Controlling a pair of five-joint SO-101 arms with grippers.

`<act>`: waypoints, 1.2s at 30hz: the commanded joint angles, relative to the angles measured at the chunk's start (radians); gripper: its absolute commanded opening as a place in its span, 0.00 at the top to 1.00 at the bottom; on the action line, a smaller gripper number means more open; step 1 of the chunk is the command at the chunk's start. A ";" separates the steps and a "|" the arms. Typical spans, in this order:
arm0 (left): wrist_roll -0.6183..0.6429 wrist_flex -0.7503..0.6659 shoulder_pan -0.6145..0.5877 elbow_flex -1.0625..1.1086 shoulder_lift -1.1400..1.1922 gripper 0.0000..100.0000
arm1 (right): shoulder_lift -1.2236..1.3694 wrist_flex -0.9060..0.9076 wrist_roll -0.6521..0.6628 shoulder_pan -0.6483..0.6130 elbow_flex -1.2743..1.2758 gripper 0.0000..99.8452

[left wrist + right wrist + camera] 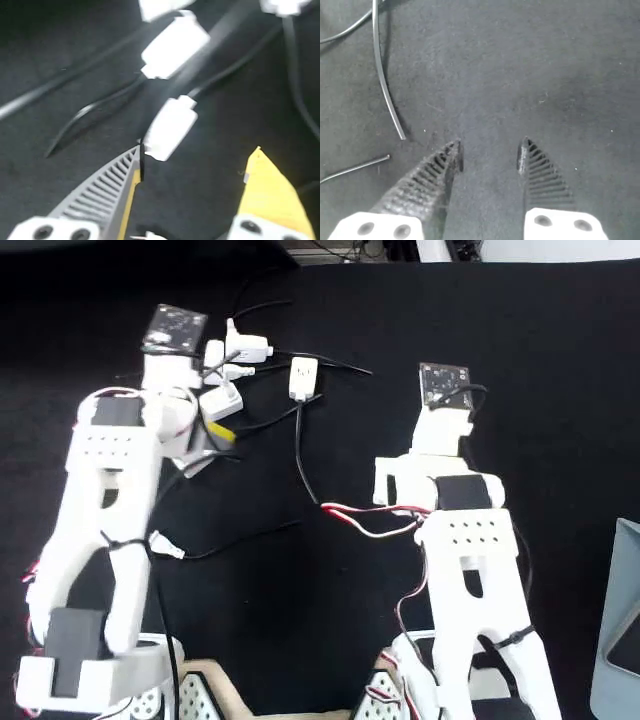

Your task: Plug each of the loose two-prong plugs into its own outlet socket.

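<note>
L gripper (198,150) is open, jaws wide apart and holding nothing. One finger is grey and ribbed (112,182), the other yellow (267,192). A white plug (170,127) lies just ahead of the grey fingertip, at it or nearly touching; can't tell which. It sits toward that finger's side, not between the jaws. A black cable (215,77) leaves the plug's far end. The 2nd plug (175,45) is farther ahead, apart from the first, tilted the same way. Can't tell plug from socket among these white pcs.

In the high view, the white pcs cluster ahead of the L gripper w/ cables crossing among them. A 3rd piece (303,378) lies ahead and off toward the R arm's side. A small plug (165,545) lies well behind the L gripper, beside the L arm, its thin lead running toward the R arm.

R gripper (490,144) is also open, both ribbed fingers (542,172) dark, spread over the black counter (545,60), gripping nothing. A thin lead (382,75) curves ahead and to one side, well apart from the jaws. A wire end (355,168) lies beside one finger, not touching.
</note>
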 commanded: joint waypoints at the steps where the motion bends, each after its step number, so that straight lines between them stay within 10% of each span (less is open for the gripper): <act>1: 0.078 0.060 0.111 -0.051 -0.086 0.68 | -0.036 -0.008 -0.003 0.015 -0.005 0.82; 17: 0.218 -0.308 0.280 -0.171 0.457 0.68 | -0.036 -0.014 -0.003 0.084 0.015 0.82; 28: 0.244 -0.299 0.282 -0.588 0.878 0.80 | -0.036 -0.014 -0.003 0.083 0.016 0.82; 36: 0.068 0.023 0.344 -0.805 0.911 0.98 | -0.036 -0.014 -0.003 0.083 0.016 0.82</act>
